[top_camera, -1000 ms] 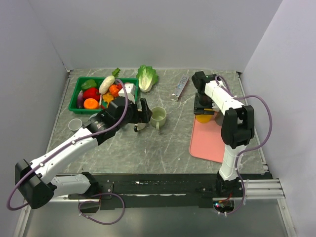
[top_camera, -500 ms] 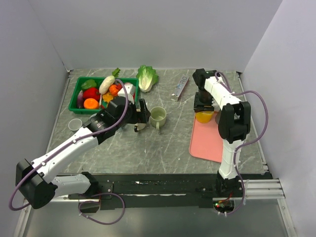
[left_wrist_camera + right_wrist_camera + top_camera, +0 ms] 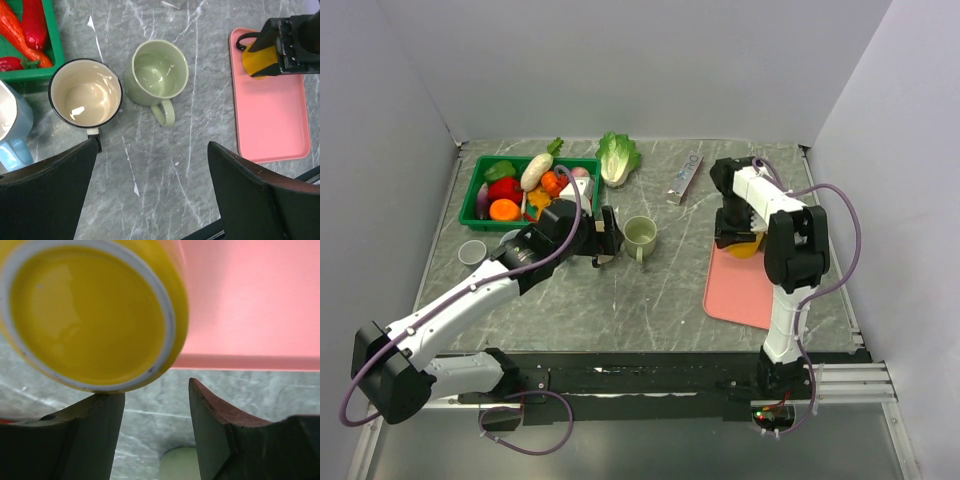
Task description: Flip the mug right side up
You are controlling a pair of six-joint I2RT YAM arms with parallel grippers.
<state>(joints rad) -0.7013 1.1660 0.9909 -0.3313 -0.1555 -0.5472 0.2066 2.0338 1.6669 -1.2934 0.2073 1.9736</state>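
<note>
A yellow mug point(image 3: 745, 245) lies tilted at the far end of the pink tray point(image 3: 744, 292). In the right wrist view its round underside point(image 3: 90, 310) faces the camera. My right gripper point(image 3: 731, 230) is right over it, open; the mug sits against the tip of one finger point(image 3: 85, 435), not between the jaws point(image 3: 155, 390). The left wrist view shows the mug point(image 3: 257, 62) under the black gripper head. My left gripper point(image 3: 603, 240) is open and empty, hovering beside an upright pale green mug point(image 3: 640, 236), over bare table point(image 3: 152, 145).
A cream mug with a black rim point(image 3: 86, 94) and a light blue mug point(image 3: 12, 127) stand upright left of the green mug point(image 3: 159, 70). A green bin of toy vegetables point(image 3: 530, 185), a lettuce point(image 3: 617, 156), a small grey cup point(image 3: 472, 251) and a silver packet point(image 3: 686, 177) lie further back.
My right gripper has come nearer and lower onto the yellow mug, which now shows more to its right. My left arm has come down slightly.
</note>
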